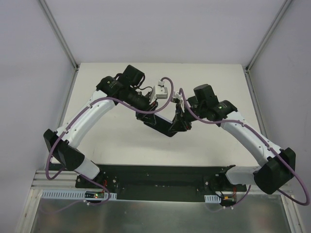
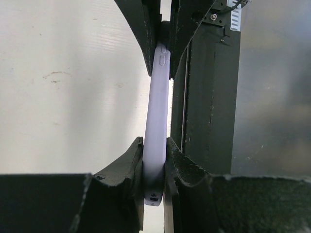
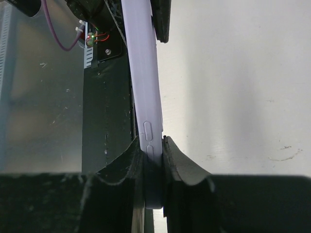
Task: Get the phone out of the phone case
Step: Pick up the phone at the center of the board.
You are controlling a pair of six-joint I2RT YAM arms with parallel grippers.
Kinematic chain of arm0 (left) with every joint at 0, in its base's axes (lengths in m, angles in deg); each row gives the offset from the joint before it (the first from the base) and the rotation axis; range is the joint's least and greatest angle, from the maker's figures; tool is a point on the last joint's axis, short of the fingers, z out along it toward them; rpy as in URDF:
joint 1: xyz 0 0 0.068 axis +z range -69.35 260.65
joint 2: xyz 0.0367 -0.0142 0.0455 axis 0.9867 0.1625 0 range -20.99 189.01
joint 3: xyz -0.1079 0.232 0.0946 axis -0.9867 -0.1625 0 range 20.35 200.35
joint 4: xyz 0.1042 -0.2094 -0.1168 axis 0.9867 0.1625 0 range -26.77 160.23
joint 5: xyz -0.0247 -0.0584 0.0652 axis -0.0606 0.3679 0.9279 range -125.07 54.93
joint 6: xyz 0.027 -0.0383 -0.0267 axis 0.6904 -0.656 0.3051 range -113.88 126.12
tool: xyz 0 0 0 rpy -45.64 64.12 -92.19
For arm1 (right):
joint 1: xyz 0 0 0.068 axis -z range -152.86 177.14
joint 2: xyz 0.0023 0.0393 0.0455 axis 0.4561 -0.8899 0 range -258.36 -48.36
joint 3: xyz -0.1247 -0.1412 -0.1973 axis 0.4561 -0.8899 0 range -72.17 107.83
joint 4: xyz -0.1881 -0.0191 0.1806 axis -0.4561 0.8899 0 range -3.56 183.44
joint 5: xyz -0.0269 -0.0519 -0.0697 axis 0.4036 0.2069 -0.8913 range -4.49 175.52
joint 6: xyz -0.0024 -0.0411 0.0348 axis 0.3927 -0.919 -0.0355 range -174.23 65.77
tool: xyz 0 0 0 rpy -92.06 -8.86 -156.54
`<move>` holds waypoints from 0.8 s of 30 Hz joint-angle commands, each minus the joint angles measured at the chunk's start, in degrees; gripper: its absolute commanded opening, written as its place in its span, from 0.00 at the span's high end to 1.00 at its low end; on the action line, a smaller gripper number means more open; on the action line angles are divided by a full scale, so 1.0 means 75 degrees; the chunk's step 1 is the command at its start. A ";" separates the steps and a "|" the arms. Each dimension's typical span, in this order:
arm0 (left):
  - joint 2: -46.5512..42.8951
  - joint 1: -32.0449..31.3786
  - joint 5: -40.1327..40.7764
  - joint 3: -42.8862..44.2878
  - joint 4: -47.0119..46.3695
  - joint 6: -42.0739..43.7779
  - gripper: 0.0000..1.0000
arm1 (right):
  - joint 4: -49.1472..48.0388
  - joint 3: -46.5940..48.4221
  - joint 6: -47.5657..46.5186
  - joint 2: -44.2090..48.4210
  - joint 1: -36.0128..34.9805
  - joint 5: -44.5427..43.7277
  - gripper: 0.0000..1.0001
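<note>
The lavender phone case [image 2: 156,121] is held edge-on above the white table, and its side buttons [image 3: 148,133] show. My left gripper [image 2: 155,145] is shut on one end of it. My right gripper [image 3: 154,145] is shut on the other end. Each wrist view shows the other gripper's fingers [image 2: 146,34] [image 3: 163,19] clamped on the far end. In the top view the case reads as a dark slab [image 1: 163,125] between the left gripper [image 1: 146,118] and the right gripper [image 1: 180,124]. Edge-on, the phone cannot be told apart from the case.
A black base plate [image 1: 160,177] runs along the near edge of the table [image 1: 121,145] between the arm bases, with a metal sheet [image 1: 146,213] in front of it. White walls and frame posts [image 1: 58,34] enclose the back and sides.
</note>
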 commanded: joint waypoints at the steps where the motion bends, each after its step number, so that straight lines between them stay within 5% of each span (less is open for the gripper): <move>1: -0.0426 0.0028 -0.0652 -0.0010 -0.0874 -0.0335 1.00 | 0.0127 0.0223 0.0741 -0.0042 0.0066 0.0019 1.00; 7: -0.0508 0.0203 -0.1050 -0.0302 -0.1120 -0.0897 0.40 | -0.0330 0.0177 0.1186 0.0309 0.0195 -0.0016 1.00; 11: -0.0707 0.0461 -0.1367 -0.0677 -0.1599 -0.1634 0.18 | -0.0307 0.0293 0.1304 0.0462 0.0312 -0.0039 1.00; 18: -0.1105 0.1199 -0.1672 -0.1614 -0.3904 -0.4163 0.17 | 0.0126 0.0739 0.1140 0.0462 0.0371 -0.0110 1.00; 24: -0.0966 0.1317 -0.1952 -0.1814 -0.5103 -0.5653 0.27 | 0.0373 0.1161 0.1035 0.0322 0.0371 -0.0122 1.00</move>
